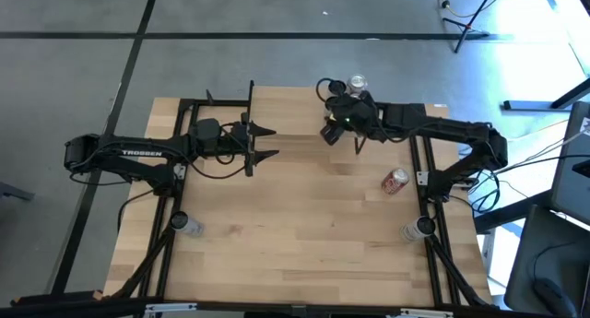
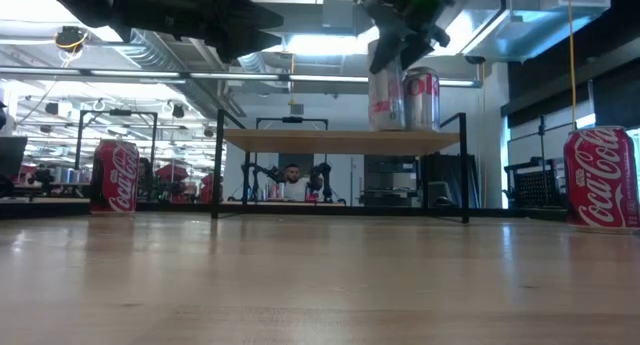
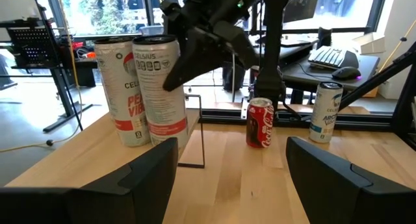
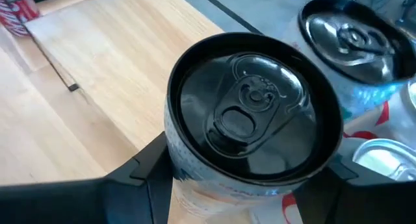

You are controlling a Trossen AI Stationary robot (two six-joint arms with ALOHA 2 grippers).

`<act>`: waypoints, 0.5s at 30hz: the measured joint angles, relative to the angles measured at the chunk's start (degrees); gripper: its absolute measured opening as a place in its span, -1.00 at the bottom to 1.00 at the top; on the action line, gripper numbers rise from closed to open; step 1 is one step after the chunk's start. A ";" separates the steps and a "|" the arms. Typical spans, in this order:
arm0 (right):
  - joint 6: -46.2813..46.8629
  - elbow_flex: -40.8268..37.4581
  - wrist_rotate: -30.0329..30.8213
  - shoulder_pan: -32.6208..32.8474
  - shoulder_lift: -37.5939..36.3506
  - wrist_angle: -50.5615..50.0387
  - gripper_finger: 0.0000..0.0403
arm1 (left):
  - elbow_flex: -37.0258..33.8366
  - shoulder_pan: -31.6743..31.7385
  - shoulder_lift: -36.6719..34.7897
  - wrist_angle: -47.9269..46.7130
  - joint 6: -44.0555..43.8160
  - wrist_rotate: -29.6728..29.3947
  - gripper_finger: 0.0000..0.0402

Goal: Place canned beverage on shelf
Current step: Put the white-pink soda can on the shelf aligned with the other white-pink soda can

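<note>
The right claw (image 4: 234,185) is closed from above around a tall, slim white beverage can with a black lid (image 4: 250,117), which stands upright on the light-wood shelf with thin black legs (image 2: 340,138) at the far side of the worktop (image 1: 304,226), just beside a second slim can with a black lid (image 2: 422,98). The can's long axis is vertical, directly beneath this claw. The left claw (image 1: 267,143) hovers open, well apart to the left, holding nothing.

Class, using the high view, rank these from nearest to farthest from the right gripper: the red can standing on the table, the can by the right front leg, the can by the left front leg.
From the right gripper:
1. Red can, standing on the right side.
2. Right front can, near the right edge.
3. Left front can, across the table on the left.
</note>
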 joint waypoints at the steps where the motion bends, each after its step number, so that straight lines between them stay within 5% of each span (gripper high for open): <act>1: -0.04 0.00 0.19 -0.06 0.00 0.01 0.08 | 0.00 0.00 0.00 0.00 0.01 0.00 0.34; 15: -0.48 -0.02 1.07 -0.76 0.65 1.90 0.08 | 0.00 0.00 0.00 0.00 -0.01 -0.02 0.34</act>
